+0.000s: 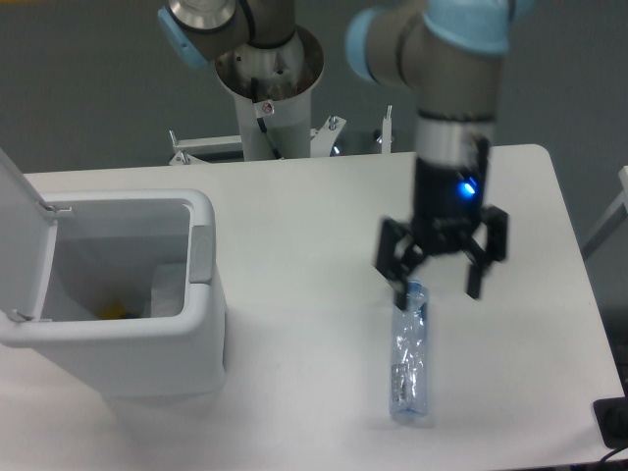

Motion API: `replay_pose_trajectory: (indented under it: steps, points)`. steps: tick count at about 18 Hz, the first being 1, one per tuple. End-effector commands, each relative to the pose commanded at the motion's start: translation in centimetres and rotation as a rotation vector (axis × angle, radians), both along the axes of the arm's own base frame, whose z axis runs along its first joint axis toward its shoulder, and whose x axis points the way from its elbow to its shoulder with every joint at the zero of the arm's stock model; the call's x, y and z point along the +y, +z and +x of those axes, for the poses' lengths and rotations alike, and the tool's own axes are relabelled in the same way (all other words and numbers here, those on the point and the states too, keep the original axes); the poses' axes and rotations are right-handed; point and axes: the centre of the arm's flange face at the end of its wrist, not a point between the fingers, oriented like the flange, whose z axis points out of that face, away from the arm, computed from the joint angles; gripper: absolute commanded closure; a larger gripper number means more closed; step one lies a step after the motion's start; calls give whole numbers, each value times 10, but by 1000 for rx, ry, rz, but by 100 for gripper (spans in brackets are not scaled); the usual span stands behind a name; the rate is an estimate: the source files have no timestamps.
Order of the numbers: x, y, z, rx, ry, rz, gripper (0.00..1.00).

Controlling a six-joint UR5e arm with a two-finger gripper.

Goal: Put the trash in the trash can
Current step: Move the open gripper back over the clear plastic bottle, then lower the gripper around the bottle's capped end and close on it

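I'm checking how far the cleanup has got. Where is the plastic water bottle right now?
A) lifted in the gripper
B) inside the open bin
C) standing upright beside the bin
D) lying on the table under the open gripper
D: the water bottle lies flat on the table, its cap end below the open gripper.

Clear plastic bottle point(409, 362) lies flat near the tabletop's front right, blue cap pointing toward the back edge. The white trash can point(201, 339) stands at the front left, lid swung open, with a white packet point(169, 290) showing inside
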Motion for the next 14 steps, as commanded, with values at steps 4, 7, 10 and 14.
replay_pose_trajectory:
  steps: [4, 7, 10, 14]
  points:
    - [11, -67, -10, 12, -197, -98, 0]
    - [34, -116, 5, 30, -365, -182, 0]
    - [42, -151, 19, -4, -406, -226, 0]
    - [48, -171, 16, -2, -418, -269, 0]
